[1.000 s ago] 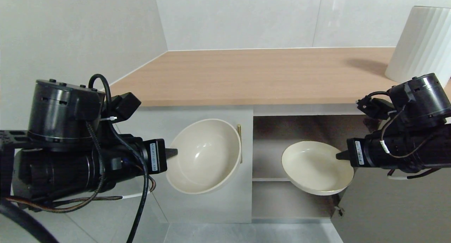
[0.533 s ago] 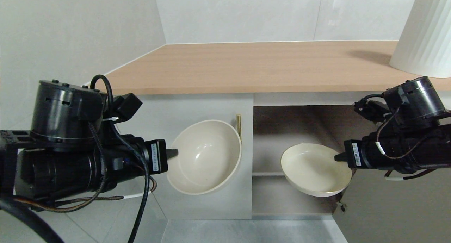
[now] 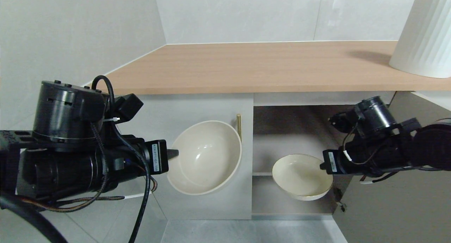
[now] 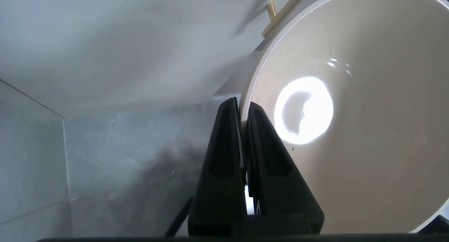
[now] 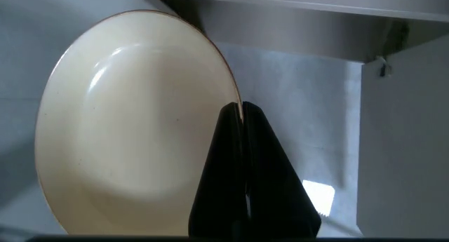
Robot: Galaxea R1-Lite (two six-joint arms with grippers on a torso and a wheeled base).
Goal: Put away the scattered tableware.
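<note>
- At the left, in front of the shut cupboard door, the left gripper is pressed together on the rim of the big bowl, one finger inside the rim and one outside. The bowl hangs on edge, its hollow facing near.
- At the right, the right gripper pinches the small bowl by its rim in the same way. It holds the bowl, hollow mostly up, at the mouth of the open cupboard, level with the shelf. Whether the bowl is already inside I cannot tell.
- Both bowls look like glazed ceramic. They are probably stiff, smooth, slippery under the fingers, fairly heavy for a rim pinch, and easy to chip.
- The rim is the only hold on offer. The big bowl's weight hangs well out from the pinch, so it may pivot if moved quickly.
- The brass handle is just beside the big bowl's far rim, and a knock there is the likely risk.
- The wooden counter lies above.
</note>
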